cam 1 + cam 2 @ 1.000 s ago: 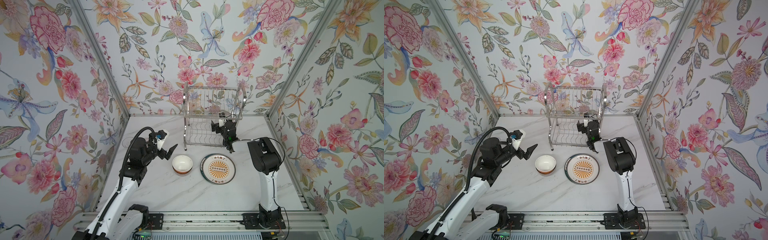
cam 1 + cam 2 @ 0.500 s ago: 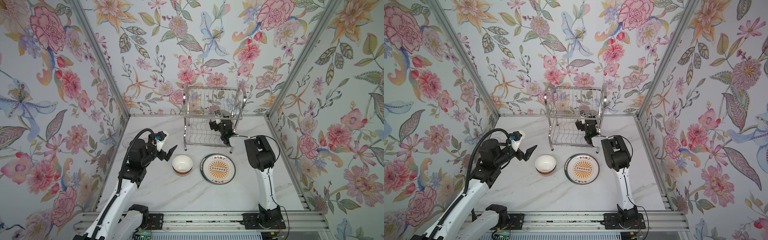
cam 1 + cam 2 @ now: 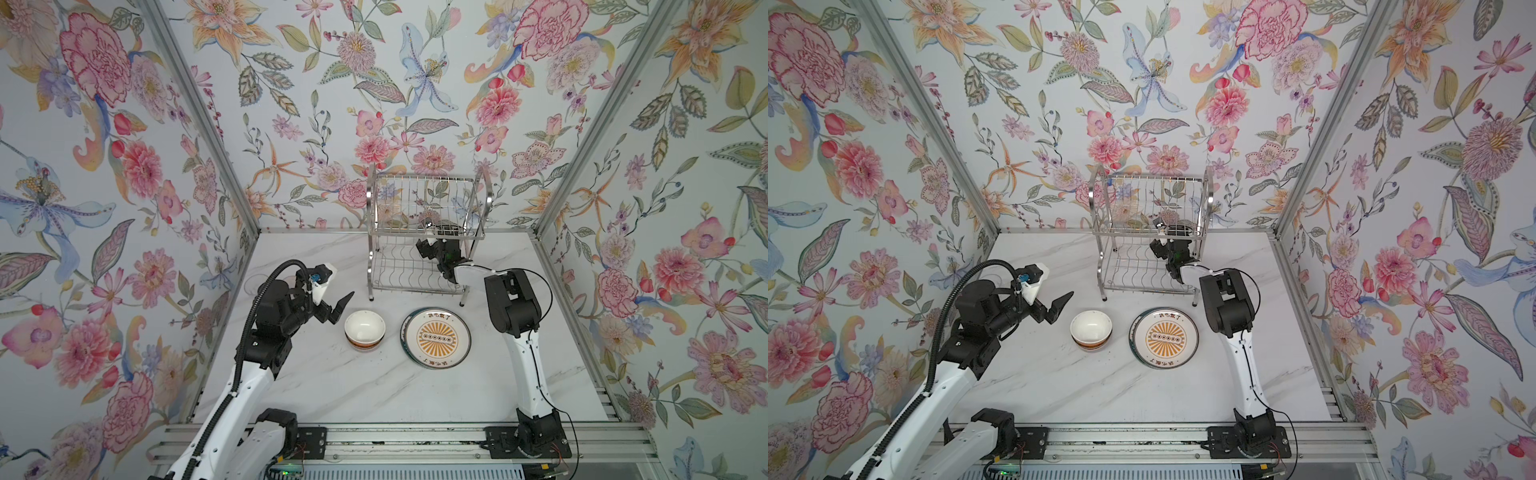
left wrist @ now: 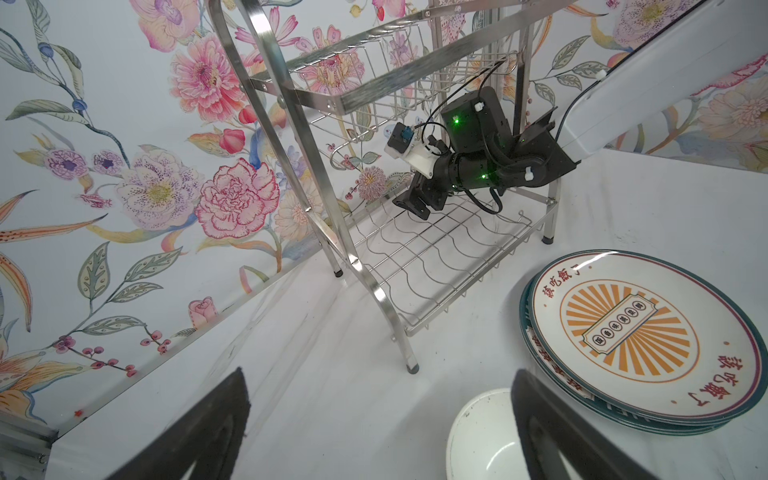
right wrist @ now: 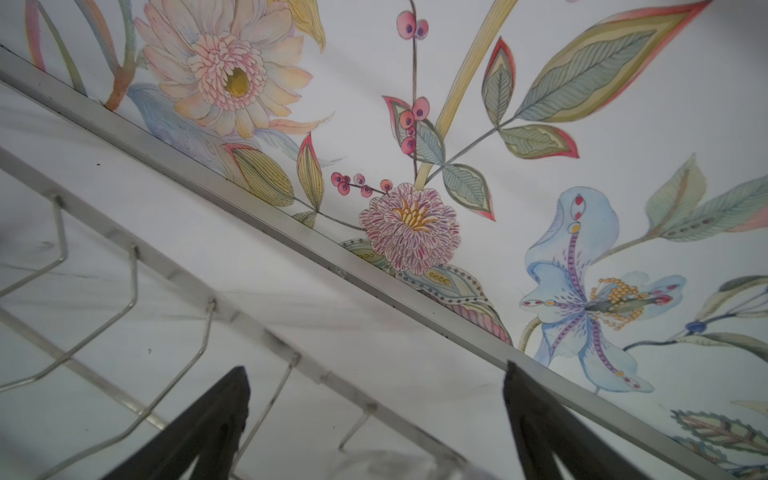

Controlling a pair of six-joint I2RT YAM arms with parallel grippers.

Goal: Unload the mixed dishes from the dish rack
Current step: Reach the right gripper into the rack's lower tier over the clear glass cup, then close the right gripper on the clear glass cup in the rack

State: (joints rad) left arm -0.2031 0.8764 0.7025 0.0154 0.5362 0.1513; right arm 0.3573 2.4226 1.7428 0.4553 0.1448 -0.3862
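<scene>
Within the lower shelf of the dish rack, upper centre of both top views, the right claw stands wide and empty with what looks like a clear tumbler between its jaws, while the left claw, equally open and empty, is farther off.

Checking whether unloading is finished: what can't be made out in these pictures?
Top views: bowls seen from above, so stack count unknown; left wrist view cuts them at its edge.
Left wrist view: plates, only rims show under the top one; count unclear.
Right wrist view: clear shape by the right hand, blurred and cut by the edge; glass or not, unclear.
</scene>
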